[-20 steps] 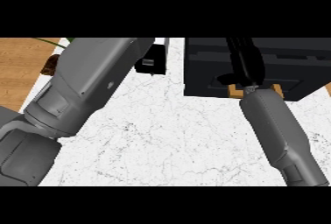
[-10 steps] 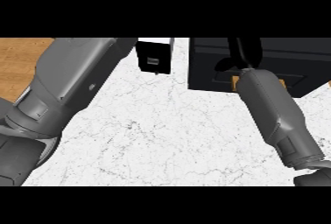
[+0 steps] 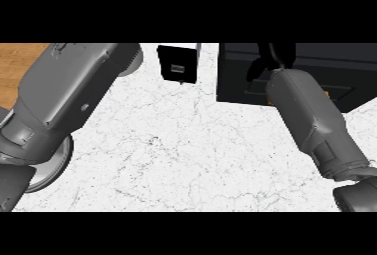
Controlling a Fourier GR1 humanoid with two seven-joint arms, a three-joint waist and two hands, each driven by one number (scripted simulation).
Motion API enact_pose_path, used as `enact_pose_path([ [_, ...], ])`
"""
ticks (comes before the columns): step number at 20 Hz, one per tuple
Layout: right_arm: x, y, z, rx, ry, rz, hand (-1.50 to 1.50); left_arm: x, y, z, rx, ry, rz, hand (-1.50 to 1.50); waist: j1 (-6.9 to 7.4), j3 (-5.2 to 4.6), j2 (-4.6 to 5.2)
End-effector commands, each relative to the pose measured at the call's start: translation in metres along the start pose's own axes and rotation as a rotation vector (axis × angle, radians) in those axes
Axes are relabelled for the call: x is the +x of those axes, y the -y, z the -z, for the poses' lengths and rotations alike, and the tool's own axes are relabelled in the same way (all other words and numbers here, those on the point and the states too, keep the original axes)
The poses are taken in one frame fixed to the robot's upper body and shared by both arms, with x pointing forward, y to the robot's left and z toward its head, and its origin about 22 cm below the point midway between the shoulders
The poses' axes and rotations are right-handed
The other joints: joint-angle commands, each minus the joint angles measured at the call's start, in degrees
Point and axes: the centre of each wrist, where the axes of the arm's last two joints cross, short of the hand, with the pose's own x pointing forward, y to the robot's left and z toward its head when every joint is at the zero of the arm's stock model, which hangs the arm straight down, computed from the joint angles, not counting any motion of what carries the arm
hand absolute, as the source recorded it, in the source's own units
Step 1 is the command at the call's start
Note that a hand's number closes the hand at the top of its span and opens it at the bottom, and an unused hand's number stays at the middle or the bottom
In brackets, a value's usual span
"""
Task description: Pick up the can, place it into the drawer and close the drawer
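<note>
Forearms are filling about a third of my head view. My right arm is stretching toward one o'clock, and its right hand (image 3: 269,59) is lying over the dark drawer unit (image 3: 316,60) at the top right. Only a few black fingers (image 3: 257,69) are showing against the dark front, so I cannot tell whether that hand is open, curled, or holding anything. I'm guessing the arm is sitting there because the drawer work is happening at that spot, either the drop or the push shut. Whether the drawer is open or closed I cannot tell either.

Can: not showing anywhere. It could be inside the drawer or hidden by the hand; no way to say.

My left forearm (image 3: 70,94) is running up toward eleven o'clock and its hand is out of view. Small black box (image 3: 178,63) is standing at twelve o'clock, between the two arms, apart from both.

Desk (image 3: 191,154) is white marble with grey veins. Wood floor (image 3: 22,64) is showing at ten o'clock.
</note>
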Motion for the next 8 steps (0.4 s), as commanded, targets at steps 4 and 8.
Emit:
enact_pose_path([
  [4, 0.038, 0.029, 0.035, -0.117, 0.014, 0.204, -1.50, -0.017, -0.030, -0.005, -0.006, -0.010, -0.012, -1.50, 1.18, -0.21, -0.33],
  [8, 0.020, 0.027, 0.031, -0.124, 0.025, 0.198, -1.50, -0.024, -0.021, -0.017, -0.009, -0.002, 0.006, -1.50, 0.85, -0.17, -0.69],
])
